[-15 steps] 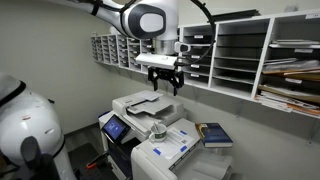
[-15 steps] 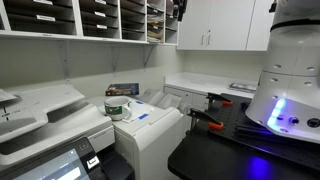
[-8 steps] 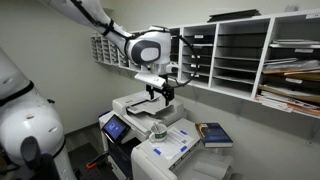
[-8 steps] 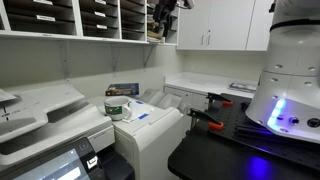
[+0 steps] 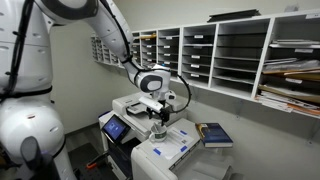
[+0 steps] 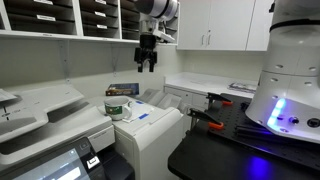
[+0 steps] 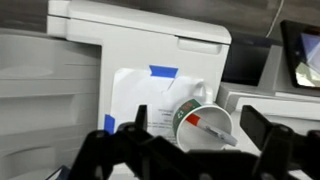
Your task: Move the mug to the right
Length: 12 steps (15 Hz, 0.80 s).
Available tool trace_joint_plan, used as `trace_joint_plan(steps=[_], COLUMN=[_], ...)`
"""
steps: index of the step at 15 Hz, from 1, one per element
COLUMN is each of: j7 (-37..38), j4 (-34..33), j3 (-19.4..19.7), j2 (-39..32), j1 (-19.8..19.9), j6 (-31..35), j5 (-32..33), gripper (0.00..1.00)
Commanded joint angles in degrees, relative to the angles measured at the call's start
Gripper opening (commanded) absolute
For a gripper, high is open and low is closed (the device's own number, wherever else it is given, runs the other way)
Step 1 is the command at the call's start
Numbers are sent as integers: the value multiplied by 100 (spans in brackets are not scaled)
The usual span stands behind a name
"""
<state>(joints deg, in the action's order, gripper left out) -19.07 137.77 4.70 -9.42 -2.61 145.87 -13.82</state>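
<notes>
Standing upright on the printer (image 6: 45, 118), the mug (image 6: 117, 107) sits on its flat top, just left of a white tray unit (image 6: 152, 128). The book (image 6: 123, 89) lies farther back. In the wrist view the mug (image 7: 205, 125) shows its open mouth and a green label, low in the picture, between the two dark fingers (image 7: 122, 142). In both exterior views the gripper (image 6: 148, 66) hangs above the mug, clearly apart from it. Its jaws are spread wide with nothing between them. Seen from the far side, the gripper (image 5: 160, 116) is up and to the right of the mug (image 5: 158, 131). By my reading, nothing of the task is done yet: the mug stands untouched on the printer. Left to do are the descent around it, the closing of the jaws, the lift, the carry to the right and the setting down, probably toward the tray unit.
</notes>
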Motion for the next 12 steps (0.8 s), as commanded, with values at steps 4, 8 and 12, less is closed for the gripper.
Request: trace_joint_plan(steps=[4, 8, 12], j7=[549, 993, 1078], j4=[-1215, -1996, -2680], j3=[-492, -598, -703], j2=[-1553, -2391, -3137], j1=[288, 265, 325], j6=[52, 58, -22], j5=[130, 188, 207], gripper=[100, 100, 100])
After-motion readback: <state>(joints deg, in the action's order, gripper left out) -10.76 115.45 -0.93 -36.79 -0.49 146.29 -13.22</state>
